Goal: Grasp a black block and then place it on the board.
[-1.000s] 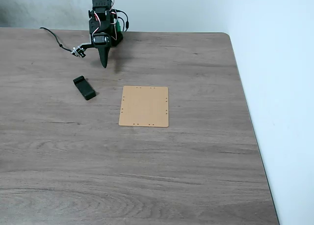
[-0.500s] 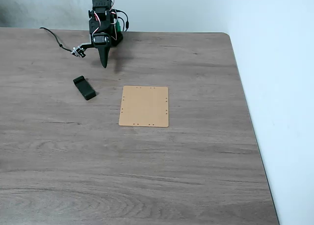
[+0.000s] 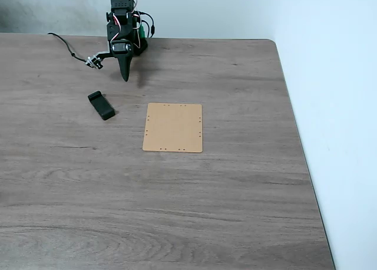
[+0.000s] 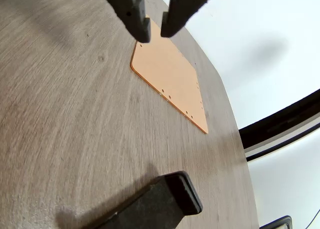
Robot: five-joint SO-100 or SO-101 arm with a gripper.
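Observation:
The black block (image 3: 101, 105) lies flat on the wood-grain table, left of the tan-orange board (image 3: 173, 127). My gripper (image 3: 125, 76) hangs point-down near the arm's base at the table's far edge, well behind the block and apart from it. In the wrist view its two fingers (image 4: 139, 20) come in from the top with a narrow slit between them and nothing held; the gripper (image 4: 155, 34) is shut. Beyond the tips lies the board (image 4: 170, 79), and one rounded end of the block (image 4: 160, 201) shows at the bottom.
The arm's base (image 3: 122, 22) stands at the table's far edge with a cable (image 3: 69, 50) trailing left. The table's right edge (image 3: 297, 146) runs beside a pale wall. Bare wood surrounds the board and the block.

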